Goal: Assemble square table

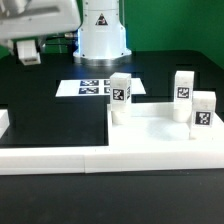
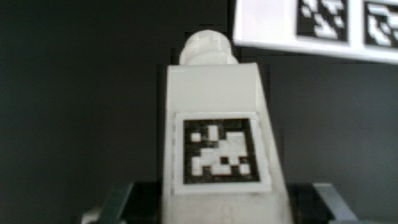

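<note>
The white square table top (image 1: 155,135) lies at the front of the black table, towards the exterior view's right. Three white tagged legs (image 1: 120,97) (image 1: 184,88) (image 1: 203,112) stand upright on it. My gripper (image 1: 27,50) hangs high at the exterior view's far left, well away from the top. In the wrist view my gripper (image 2: 217,203) is shut on a fourth white leg (image 2: 214,120), whose black-white tag faces the camera and whose rounded tip points away. A dark finger (image 2: 125,205) shows on each side of the leg's base.
The marker board (image 1: 97,87) (image 2: 329,25) lies flat behind the table top, in front of the arm's white base (image 1: 100,30). A long low white rail (image 1: 50,160) runs along the front edge, with a small white block (image 1: 4,122) at the far left.
</note>
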You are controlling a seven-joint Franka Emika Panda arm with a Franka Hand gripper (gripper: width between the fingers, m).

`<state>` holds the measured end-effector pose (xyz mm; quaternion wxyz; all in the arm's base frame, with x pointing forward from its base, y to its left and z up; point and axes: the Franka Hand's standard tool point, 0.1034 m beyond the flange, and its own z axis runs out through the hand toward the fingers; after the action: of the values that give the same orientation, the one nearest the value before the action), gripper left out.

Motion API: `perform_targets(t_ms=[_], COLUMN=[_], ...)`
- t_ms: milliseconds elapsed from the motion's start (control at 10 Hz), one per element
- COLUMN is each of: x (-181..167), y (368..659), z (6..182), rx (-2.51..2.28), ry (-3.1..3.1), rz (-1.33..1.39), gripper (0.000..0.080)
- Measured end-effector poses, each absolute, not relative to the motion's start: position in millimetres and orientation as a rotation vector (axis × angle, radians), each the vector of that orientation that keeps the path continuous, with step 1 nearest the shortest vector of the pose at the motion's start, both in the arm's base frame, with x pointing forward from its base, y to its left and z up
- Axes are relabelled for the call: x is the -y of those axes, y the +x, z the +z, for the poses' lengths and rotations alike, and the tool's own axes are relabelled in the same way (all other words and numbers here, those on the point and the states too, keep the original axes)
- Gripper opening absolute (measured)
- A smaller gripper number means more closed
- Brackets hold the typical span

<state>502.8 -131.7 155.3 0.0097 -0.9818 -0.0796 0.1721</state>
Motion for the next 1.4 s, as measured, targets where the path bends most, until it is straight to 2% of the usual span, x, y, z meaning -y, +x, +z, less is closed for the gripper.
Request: perform_targets(t_ms=[100,400,600,800,1000,1100,1200,1300,1400], x=[124,129,118,86,50,34,42,51,52], y=[518,521,526,562,610,623,631,624,620], z=[170.0,166.0,152.7,156.8,157.1,157.4,164.2,162.5,158.6], rx=[0.322,0.317,0.237,0.158,0.036,-0.065,0.032,0.017,0.017], ry=[-3.107,-3.126,-3.140,-3.137,-3.133,-3.110,-3.123,-3.129,-3.133], rz=[0.380,0.043,-0.142,-0.335,-0.552,-0.588,-0.770,-0.890,-0.899], gripper=[0.0291,0.0291,0.0291,0.0291,0.0291,0.0291,0.0291,0.0291,0.0291])
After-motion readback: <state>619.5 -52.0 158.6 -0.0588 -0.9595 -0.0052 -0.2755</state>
